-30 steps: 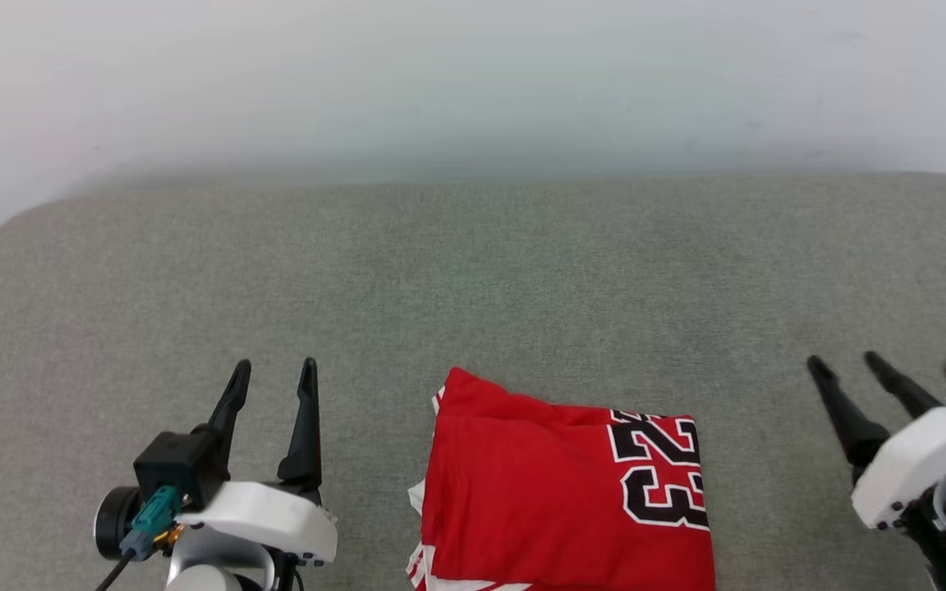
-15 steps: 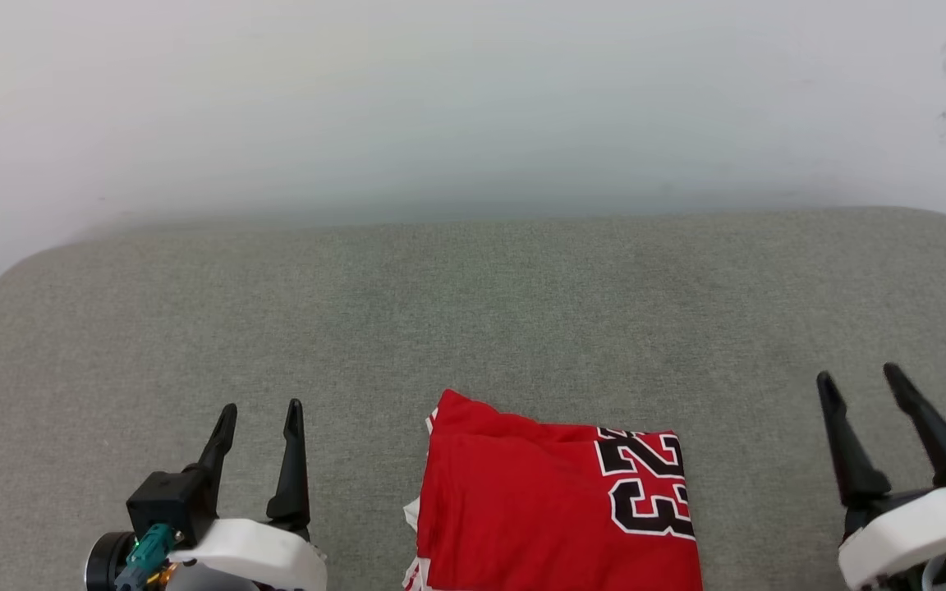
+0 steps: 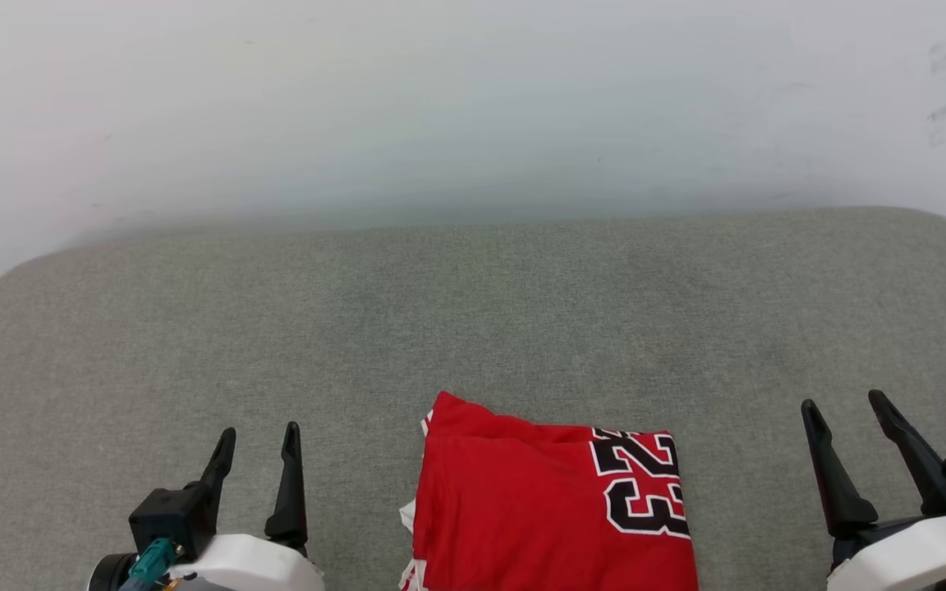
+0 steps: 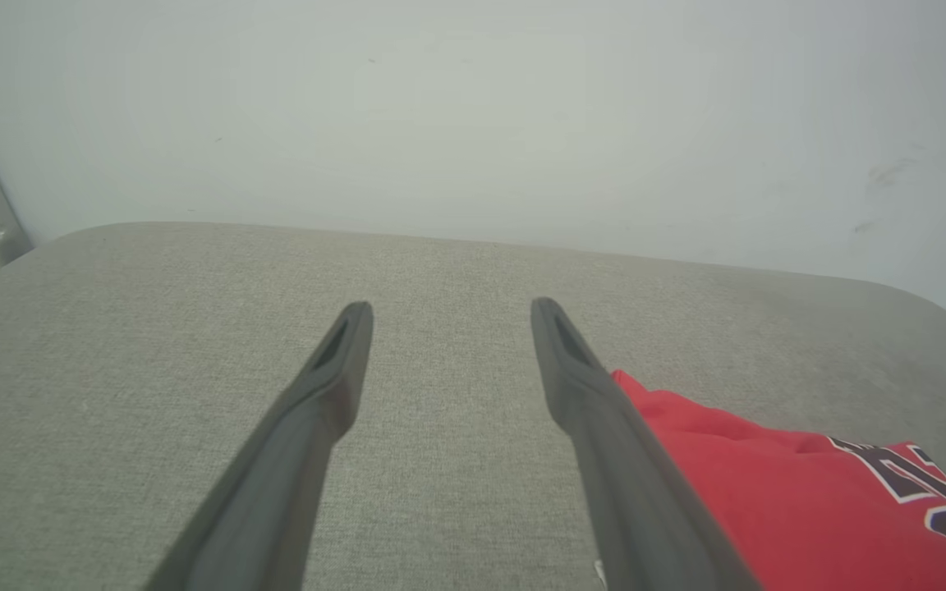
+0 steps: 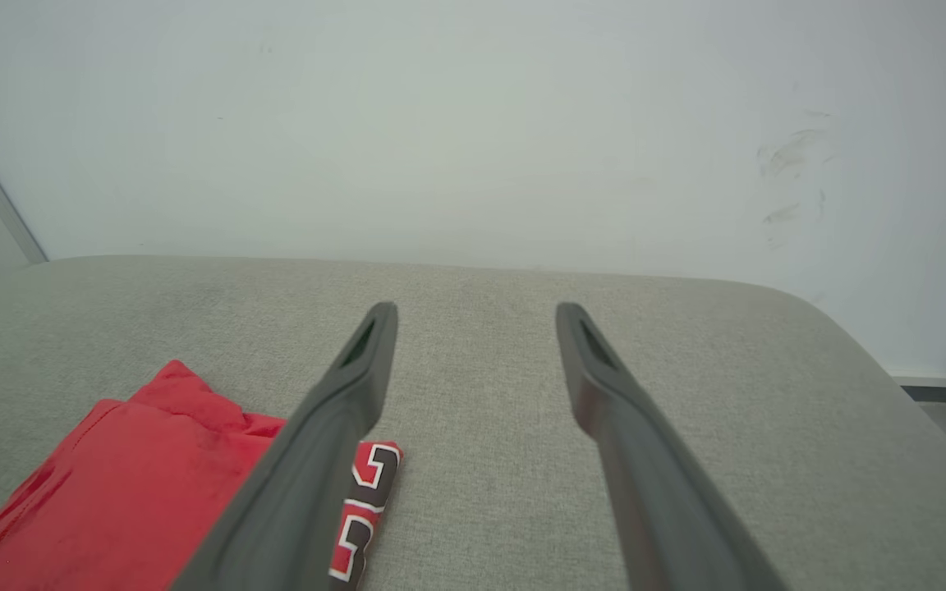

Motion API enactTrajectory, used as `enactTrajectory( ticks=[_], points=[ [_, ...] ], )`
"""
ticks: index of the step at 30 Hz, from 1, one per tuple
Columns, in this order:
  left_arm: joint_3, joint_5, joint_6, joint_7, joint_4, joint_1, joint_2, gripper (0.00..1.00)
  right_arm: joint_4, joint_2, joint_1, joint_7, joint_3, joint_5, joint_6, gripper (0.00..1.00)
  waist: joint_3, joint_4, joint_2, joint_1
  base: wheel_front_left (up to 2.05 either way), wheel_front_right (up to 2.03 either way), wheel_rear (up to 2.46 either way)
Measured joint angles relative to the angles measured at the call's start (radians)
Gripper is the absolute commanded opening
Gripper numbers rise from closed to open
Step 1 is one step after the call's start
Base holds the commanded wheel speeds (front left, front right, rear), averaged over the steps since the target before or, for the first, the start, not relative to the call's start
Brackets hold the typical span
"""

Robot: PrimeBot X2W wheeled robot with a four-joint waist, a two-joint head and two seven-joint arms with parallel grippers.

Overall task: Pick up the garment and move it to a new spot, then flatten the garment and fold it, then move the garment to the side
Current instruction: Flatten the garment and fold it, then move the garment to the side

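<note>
Drawing back toward the near edge, both pincers sat lower in the head view than half a second before, while the garment had hardly shifted. Both pincers stood apart and empty, one on each side of the garment and clear of it. The garment lay as a compact red rectangle at the near middle of the grey cushion, its number patch on the right half and a little white trim poking out at the near left corner.

With the folding apparently finished, moving it aside seemed to be what remained. To do that well, each pincer should probably come in low at a side edge and pinch through every layer. Both should then travel together at one height, so the fold would not sag open.
</note>
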Motion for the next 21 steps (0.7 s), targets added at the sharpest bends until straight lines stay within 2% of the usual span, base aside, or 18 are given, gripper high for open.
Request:
enactTrajectory(
  ticks=[7, 12, 17, 21],
  points=[
    [0.014, -0.001, -0.009, -0.004, 0.009, -0.012, -0.012, 1.0, 0.004, 0.003, -0.004, 0.032, -0.012, 0.036, 0.0, 1.0, 0.008, 0.004, 0.0, 0.0, 0.0, 0.0, 0.0],
    [0.033, 0.007, -0.014, -0.005, 0.003, -0.017, -0.022, 1.0, 0.06, -0.002, 0.0, 0.125, -0.081, 0.176, 0.0, 1.0, 0.014, 0.017, 0.0, 0.0, 0.0, 0.0, 0.0],
    [0.057, 0.026, -0.018, -0.006, -0.013, -0.029, -0.043, 1.0, 0.178, -0.058, -0.011, 0.309, -0.204, 0.36, 0.0, 1.0, 0.033, 0.039, 0.0, 0.0, 0.0, 0.0, 0.0],
    [0.078, 0.046, -0.03, -0.006, -0.024, -0.035, -0.06, 1.0, 0.271, -0.09, -0.057, 0.52, -0.263, 0.443, 0.0, 1.0, 0.056, 0.058, 0.0, 0.0, 0.0, 0.0, 0.0]
  ],
)
